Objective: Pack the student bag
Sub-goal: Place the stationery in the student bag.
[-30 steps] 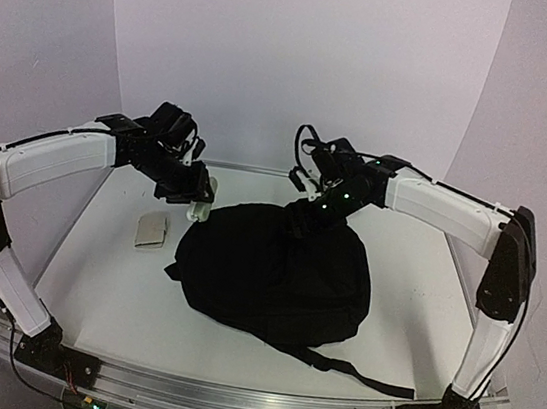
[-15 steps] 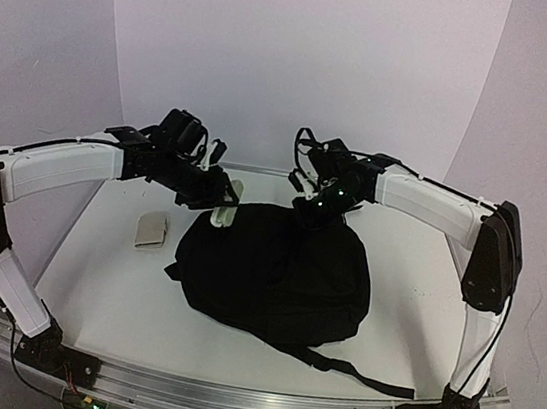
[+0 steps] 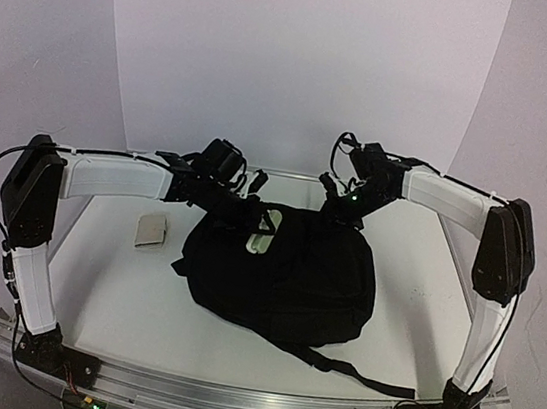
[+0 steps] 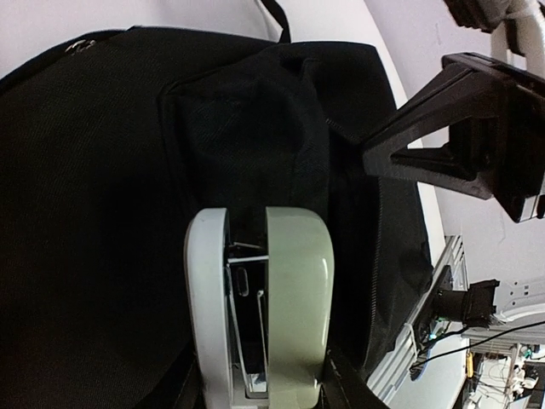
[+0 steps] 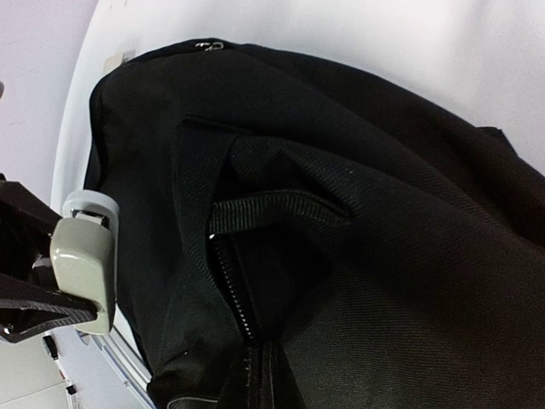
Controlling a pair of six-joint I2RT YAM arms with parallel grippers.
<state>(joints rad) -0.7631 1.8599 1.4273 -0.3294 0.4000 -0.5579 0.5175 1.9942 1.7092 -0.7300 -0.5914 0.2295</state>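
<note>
The backpack (image 3: 279,281) lies flat in the middle of the white bench (image 3: 108,314), a little to the right. It is big, black and round in shape, made of soft woven cloth. One black strap (image 3: 362,376) trails out from its near side towards the right arm's base. In the right wrist view I can see more of it. A flat webbing handle (image 5: 272,209) is curved across the cloth, and a line of zipper teeth (image 5: 232,290) runs down under it. The cloth around the teeth is pushed up in deep folds. Whether the zipper is open there, I cannot tell.

The left end effector (image 3: 256,224) is stretched out over the far left part of the backpack. It is pinching a stapler (image 3: 263,239), white on one side and pale green on the other. The fingers are closed only as much as the stapler body allows, one on each side of it. From the left wrist view the stapler (image 4: 289,307) hangs above the black cloth. If it touches the cloth, I cannot say.

The right end effector (image 3: 339,208) is at the far right edge of the backpack, its fingers pressed fully together. They seem to nip the cloth just beside the zipper, where the fabric rises towards them.

A small beige thing (image 3: 152,230) lies on the bench to the left of the backpack, apart from it. It is too small to tell what it is.
</note>
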